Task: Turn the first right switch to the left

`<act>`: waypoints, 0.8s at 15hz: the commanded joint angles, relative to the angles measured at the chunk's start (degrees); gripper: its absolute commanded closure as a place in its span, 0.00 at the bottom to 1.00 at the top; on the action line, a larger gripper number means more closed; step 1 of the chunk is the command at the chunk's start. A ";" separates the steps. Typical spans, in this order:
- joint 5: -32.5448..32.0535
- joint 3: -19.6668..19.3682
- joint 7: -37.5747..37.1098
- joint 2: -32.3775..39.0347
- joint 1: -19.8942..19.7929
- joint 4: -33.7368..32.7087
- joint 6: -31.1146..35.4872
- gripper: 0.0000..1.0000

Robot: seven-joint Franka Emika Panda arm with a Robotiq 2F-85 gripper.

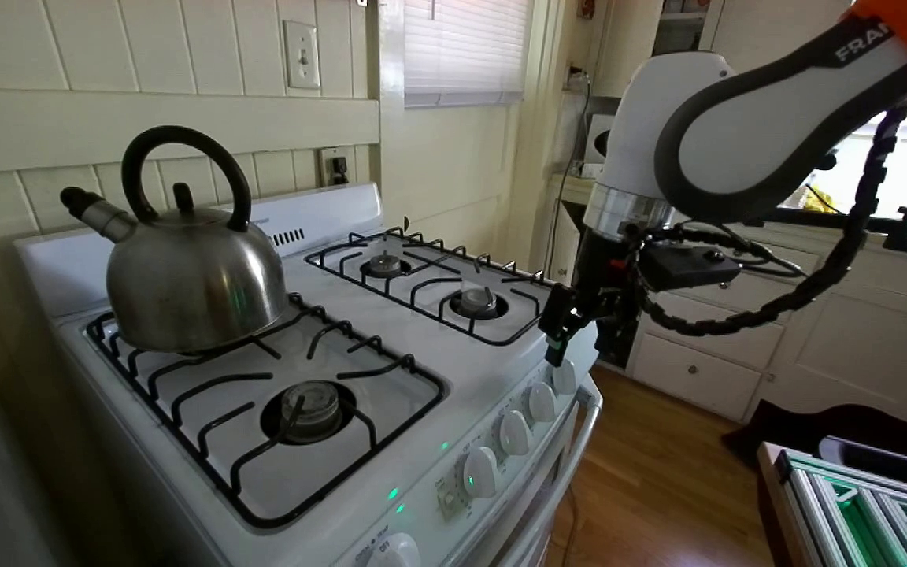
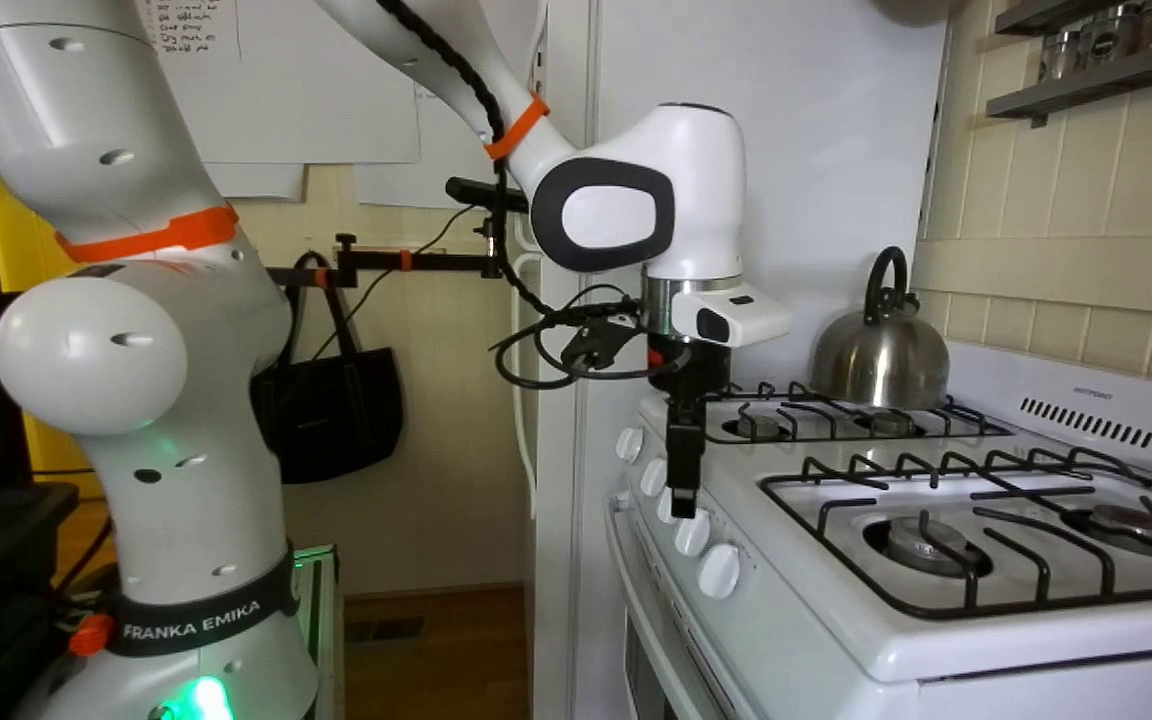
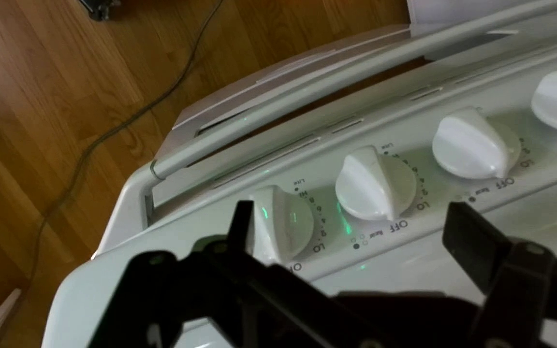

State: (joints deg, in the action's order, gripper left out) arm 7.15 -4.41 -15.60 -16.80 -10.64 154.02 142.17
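The first right switch is a small round white knob at the end of the row. In the wrist view [image 3: 285, 224] it is leftmost, its ridge pointing at the OFF mark, its edge partly covered by a black finger. It also shows in both exterior views, at the far end of the row [image 1: 564, 378] and at the near end [image 2: 719, 572]. My gripper [image 3: 351, 208] is open and empty, its fingers wide apart over the last two knobs. In an exterior view the gripper [image 2: 684, 500] points down above the knob row. Contact with the knob cannot be told.
Other white knobs [image 3: 375, 183] continue the row. The oven door handle [image 3: 356, 82] runs along the front below them. Black burner grates [image 2: 936, 600] cover the stove top. A steel kettle [image 1: 194, 276] stands on a back grate. A cable [image 3: 128, 123] lies on the floor.
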 commanded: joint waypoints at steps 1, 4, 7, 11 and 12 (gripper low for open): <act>0.72 0.02 -0.38 1.77 0.83 2.53 8.77 0.00; -0.05 -0.26 -0.12 1.43 0.54 1.14 5.58 0.00; -0.05 -0.26 -0.12 1.38 0.54 0.94 5.58 0.00; 1.00 -1.21 3.50 2.24 1.40 1.07 5.96 0.00; 1.11 -1.46 4.25 2.50 1.48 0.89 5.97 0.00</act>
State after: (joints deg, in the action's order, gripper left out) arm 7.44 -4.68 -14.00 -15.27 -10.03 154.93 147.84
